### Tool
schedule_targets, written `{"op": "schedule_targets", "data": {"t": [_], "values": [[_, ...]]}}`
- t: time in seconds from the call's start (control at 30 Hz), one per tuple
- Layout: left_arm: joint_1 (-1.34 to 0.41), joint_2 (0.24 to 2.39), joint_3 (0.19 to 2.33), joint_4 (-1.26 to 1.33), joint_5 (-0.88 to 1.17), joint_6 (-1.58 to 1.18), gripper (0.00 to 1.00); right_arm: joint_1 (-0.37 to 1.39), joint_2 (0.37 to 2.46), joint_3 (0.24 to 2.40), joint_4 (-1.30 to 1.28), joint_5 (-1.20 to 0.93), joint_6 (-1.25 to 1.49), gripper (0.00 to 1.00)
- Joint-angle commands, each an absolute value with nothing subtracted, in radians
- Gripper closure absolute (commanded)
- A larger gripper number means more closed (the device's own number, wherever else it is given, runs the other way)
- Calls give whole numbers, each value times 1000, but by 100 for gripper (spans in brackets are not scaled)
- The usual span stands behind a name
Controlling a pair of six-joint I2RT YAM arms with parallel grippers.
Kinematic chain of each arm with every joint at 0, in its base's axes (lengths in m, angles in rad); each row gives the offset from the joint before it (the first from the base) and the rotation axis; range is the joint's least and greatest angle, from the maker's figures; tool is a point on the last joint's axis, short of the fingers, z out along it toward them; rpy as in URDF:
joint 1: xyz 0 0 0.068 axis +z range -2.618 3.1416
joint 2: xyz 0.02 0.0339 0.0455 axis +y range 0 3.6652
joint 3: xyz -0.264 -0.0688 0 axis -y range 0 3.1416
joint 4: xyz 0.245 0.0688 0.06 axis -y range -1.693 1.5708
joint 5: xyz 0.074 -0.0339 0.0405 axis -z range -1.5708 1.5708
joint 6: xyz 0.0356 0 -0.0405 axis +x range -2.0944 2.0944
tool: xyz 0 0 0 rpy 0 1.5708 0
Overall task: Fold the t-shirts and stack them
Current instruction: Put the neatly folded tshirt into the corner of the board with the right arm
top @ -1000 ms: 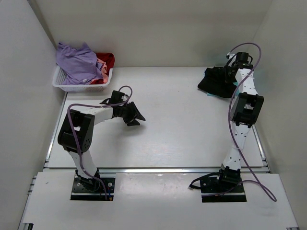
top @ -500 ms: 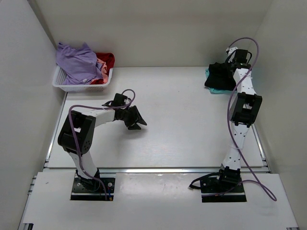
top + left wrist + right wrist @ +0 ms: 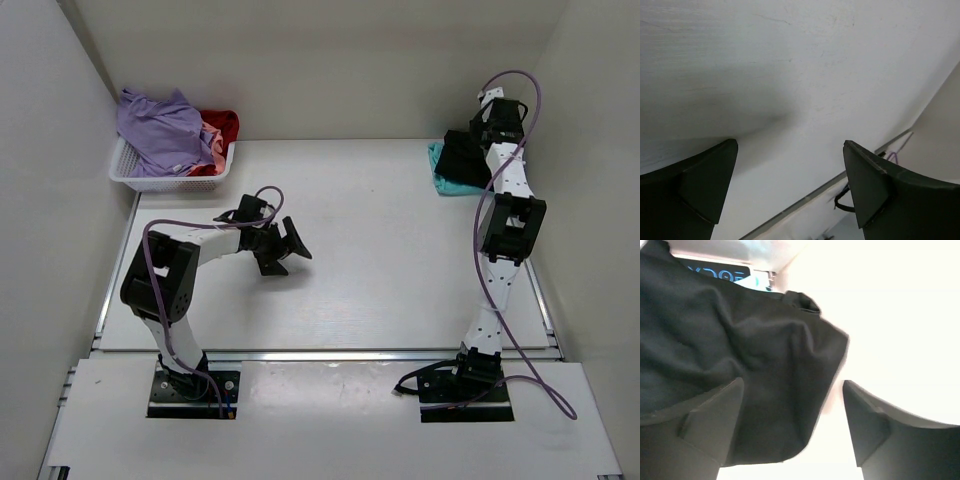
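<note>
Here our left jaws gape wide over the bench (image 3: 790,60). Our right jaws stand apart, gripping nothing, above the black t-shirt (image 3: 740,340).

Soft matt cloth, creased: black t-shirt (image 3: 740,355), teal t-shirt (image 3: 450,186) & rumpled lavender t-shirt (image 3: 160,130). The basket (image 3: 150,183) is white plastic lattice. The counter (image 3: 790,60) is smooth matt white w/ faint scratches; left tool (image 3: 790,145) looks like matt black plastic.
</note>
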State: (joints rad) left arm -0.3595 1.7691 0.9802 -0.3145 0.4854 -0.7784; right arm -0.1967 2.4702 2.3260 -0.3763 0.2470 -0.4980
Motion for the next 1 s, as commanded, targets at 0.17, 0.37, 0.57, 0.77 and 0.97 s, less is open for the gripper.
{"op": "schedule_targets", "data": {"t": [0.17, 0.37, 0.57, 0.77, 0.97], "values": [[-334, 1631, 1000, -400, 416, -683, 1, -92, 2130, 2067, -336, 371, -237, 1], [-278, 1542, 993, -472, 495, -678, 1, 80, 1683, 1509, -388, 270, 52, 1], [-256, 1476, 1101, -595, 577, -592, 1, 282, 1439, 1365, -790, -19, 221, 1], [-215, 1405, 1204, -603, 574, -538, 1, 324, 1232, 1267, -951, -233, 351, 1], [-216, 1427, 1308, -695, 506, -465, 1, 229, 1247, 1405, -980, -492, 385, 1]]}}
